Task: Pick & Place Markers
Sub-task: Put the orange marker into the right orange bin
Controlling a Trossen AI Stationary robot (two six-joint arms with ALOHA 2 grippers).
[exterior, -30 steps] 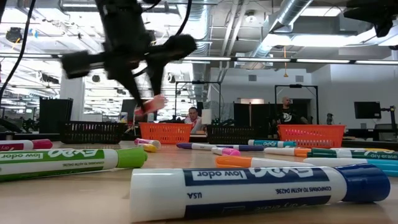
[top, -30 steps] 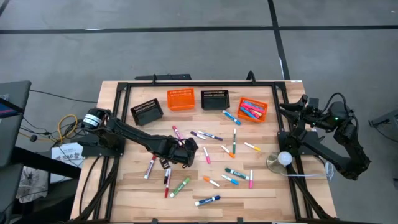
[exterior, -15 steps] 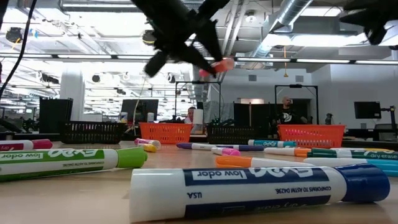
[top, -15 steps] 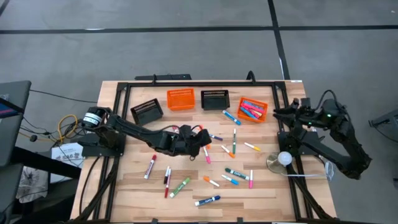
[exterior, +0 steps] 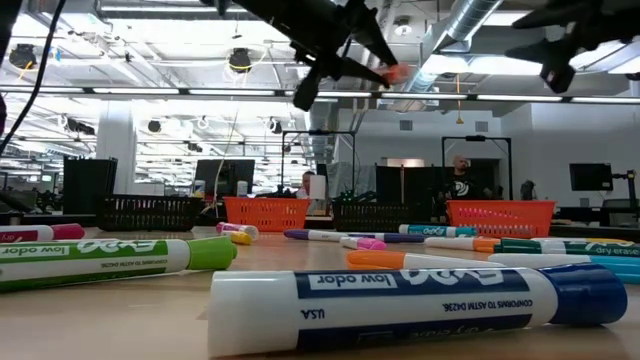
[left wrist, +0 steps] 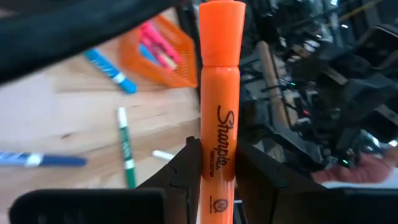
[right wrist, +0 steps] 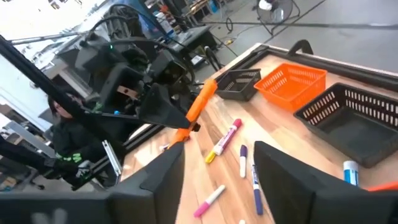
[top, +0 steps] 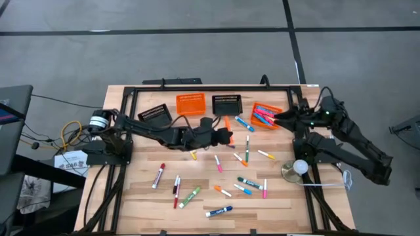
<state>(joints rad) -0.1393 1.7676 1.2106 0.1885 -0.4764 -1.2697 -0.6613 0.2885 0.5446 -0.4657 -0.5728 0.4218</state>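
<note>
Held marker: an orange highlighter (left wrist: 219, 106) with black lettering along its barrel and a matching orange cap, clamped near its lower end and pointing away from the wrist.
Left gripper: the left gripper (top: 225, 136) is closed on the orange highlighter, lifted above the table's far middle, just in front of the black basket (top: 226, 104).
Left arm pose: stretched high from the table's left edge toward the centre, reaching to the right.
Other markers: the markers (top: 223, 169) lie scattered flat across the wooden table (top: 141, 190), pink, green, blue, orange and white among them; several more sit inside the orange basket (top: 268, 115) at the far right.
Right gripper: the right gripper (top: 278, 118) hovers beside that orange basket, its fingers (right wrist: 285, 171) parted with nothing between them.
Right arm pose: bent at the table's right edge, reaching inward to the left.
</note>
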